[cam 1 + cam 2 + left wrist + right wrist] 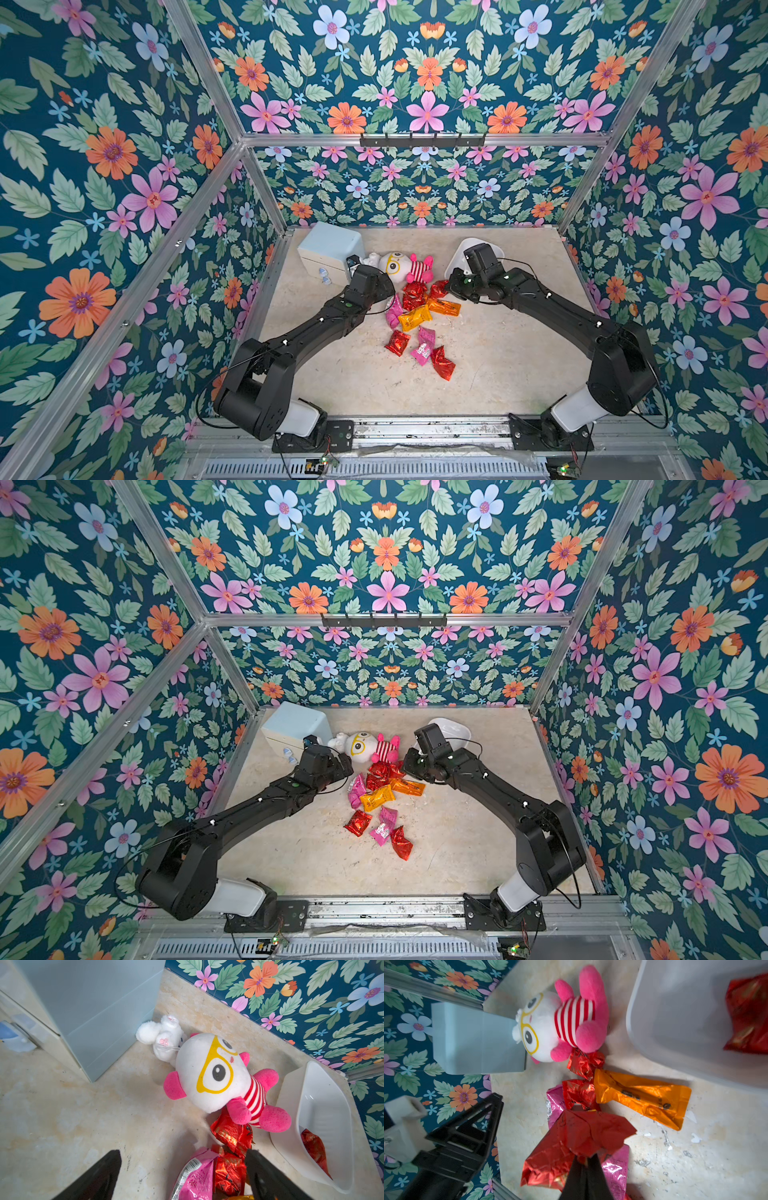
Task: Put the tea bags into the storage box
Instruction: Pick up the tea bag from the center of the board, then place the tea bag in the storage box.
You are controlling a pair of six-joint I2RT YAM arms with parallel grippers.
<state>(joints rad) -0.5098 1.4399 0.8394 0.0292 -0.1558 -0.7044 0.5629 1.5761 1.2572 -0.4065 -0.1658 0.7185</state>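
Lower centre of a top view: three loose tea bags (424, 351), two red and one pink, lie on the bench (498, 365), clear of both arms. Above them, mid-frame, a heap of red, pink and orange-yellow sachets overlaps.

In the right wrist view the right claw (584, 1157) is pinched together on a crumpled corner of a red tea bag (579, 1140) at the heap's edge. In the left wrist view the left claw (182, 1153) stands apart, with a pink sachet (195, 1176) and a red one between its jaws and nothing gripped.

Farther back lie the plush doll (399, 266) and the pale blue drawer cabinet (330, 249). The storage box (478, 241), at the upper right of the bench, already holds one red sachet (749, 1014).

Assessment: the sachets are light, crinkly foil, likely slippery and easily crushed. A pinch on a crimped end or corner should hold best.
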